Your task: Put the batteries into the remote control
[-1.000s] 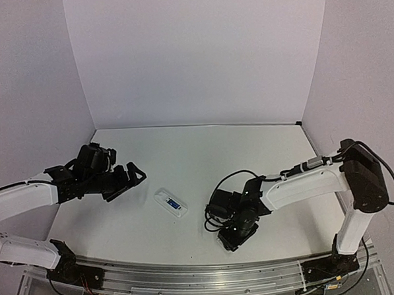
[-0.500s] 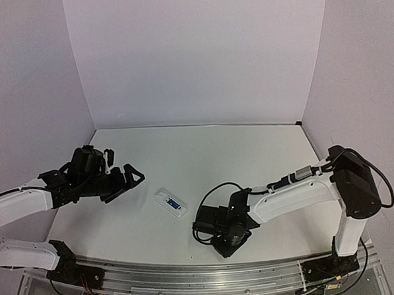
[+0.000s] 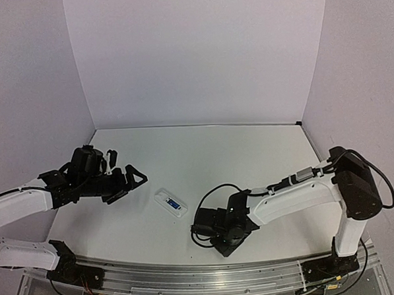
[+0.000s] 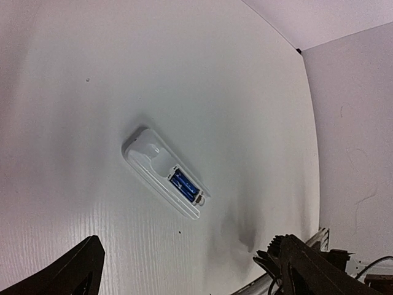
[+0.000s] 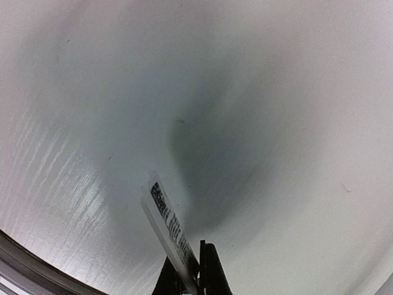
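Printed label on thin white piece point(image 5: 164, 222) pinched in right gripper point(image 5: 194, 263): dark characters, too blurred to read. No other text legible.

Remote control point(image 4: 151, 157) was white; batteries point(image 4: 184, 186) were blue; worktop point(image 4: 202, 80) was white; cover piece point(image 5: 167, 226) was pale, bearing black print.

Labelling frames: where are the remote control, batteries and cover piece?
remote control point(image 4: 149, 156): left wrist view, bare white back.
batteries point(image 4: 184, 185): left wrist view, middle of blue pair.
cover piece point(image 5: 168, 226): right wrist view, its printed face.
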`<move>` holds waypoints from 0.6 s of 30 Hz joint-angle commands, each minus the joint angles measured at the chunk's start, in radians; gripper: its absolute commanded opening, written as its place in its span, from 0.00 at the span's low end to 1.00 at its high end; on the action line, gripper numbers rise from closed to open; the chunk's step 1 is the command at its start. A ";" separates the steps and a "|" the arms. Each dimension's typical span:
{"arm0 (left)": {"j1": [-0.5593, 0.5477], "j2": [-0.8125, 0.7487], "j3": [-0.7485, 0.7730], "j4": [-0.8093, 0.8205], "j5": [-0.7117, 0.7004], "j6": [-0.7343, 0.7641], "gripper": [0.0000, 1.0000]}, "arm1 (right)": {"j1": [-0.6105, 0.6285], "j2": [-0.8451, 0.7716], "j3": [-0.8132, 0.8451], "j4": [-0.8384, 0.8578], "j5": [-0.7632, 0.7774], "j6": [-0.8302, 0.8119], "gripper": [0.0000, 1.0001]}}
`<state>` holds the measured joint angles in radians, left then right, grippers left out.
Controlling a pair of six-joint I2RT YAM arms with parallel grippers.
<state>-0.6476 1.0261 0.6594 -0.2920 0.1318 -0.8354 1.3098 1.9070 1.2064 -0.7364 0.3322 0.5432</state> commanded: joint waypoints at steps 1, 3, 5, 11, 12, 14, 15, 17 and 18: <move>-0.004 0.015 0.052 0.072 0.186 -0.001 1.00 | 0.006 -0.150 0.059 -0.006 0.184 -0.148 0.00; -0.004 0.044 0.078 0.104 0.301 -0.018 1.00 | 0.005 -0.201 0.058 0.047 0.257 -0.256 0.00; -0.004 0.090 0.106 0.126 0.406 -0.048 1.00 | 0.005 -0.253 0.024 0.159 0.319 -0.405 0.00; -0.004 0.227 0.173 0.246 0.582 -0.219 0.94 | 0.004 -0.294 -0.037 0.550 0.405 -0.811 0.00; -0.004 0.237 0.171 0.290 0.598 -0.257 0.92 | 0.004 -0.284 -0.033 0.602 0.411 -0.863 0.00; -0.006 0.250 0.173 0.355 0.603 -0.317 0.87 | 0.003 -0.248 -0.004 0.668 0.428 -0.942 0.00; -0.006 0.254 0.172 0.375 0.601 -0.344 0.85 | 0.004 -0.228 0.013 0.687 0.438 -0.977 0.00; -0.007 0.251 0.162 0.418 0.587 -0.403 0.81 | 0.004 -0.189 0.041 0.715 0.448 -1.017 0.00; -0.007 0.249 0.155 0.434 0.581 -0.425 0.78 | 0.004 -0.173 0.058 0.722 0.451 -1.026 0.00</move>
<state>-0.6495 1.2816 0.7864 -0.0190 0.6744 -1.1077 1.3098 1.6641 1.2001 -0.1747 0.7238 -0.2928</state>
